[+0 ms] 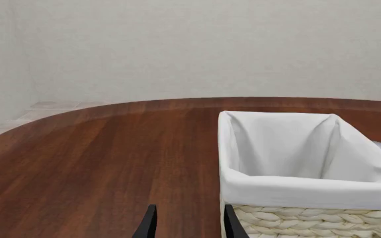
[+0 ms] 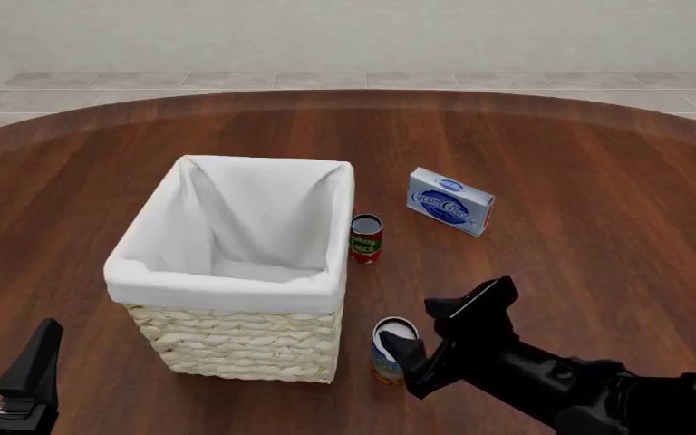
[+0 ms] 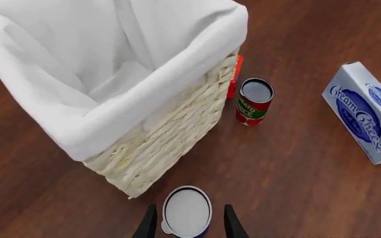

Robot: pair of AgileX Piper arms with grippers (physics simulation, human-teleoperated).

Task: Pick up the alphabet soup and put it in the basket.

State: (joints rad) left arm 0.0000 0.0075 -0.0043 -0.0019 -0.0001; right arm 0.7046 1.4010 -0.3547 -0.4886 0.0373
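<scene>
My right claw (image 2: 435, 337) sits nearest me, its dark fingers spread on either side of the small blue-labelled alphabet soup can with the pale silver top (image 2: 391, 350) — not clamped on it. The can stands upright on the dark wooden table (image 2: 590, 199), just beside the near corner of the big woven straw basket with white cloth lining (image 2: 233, 272). My left claw (image 1: 187, 223) hangs open beside the basket. Farther off — a red-and-green can (image 2: 365, 238), then a blue-and-white box (image 2: 449, 201).
</scene>
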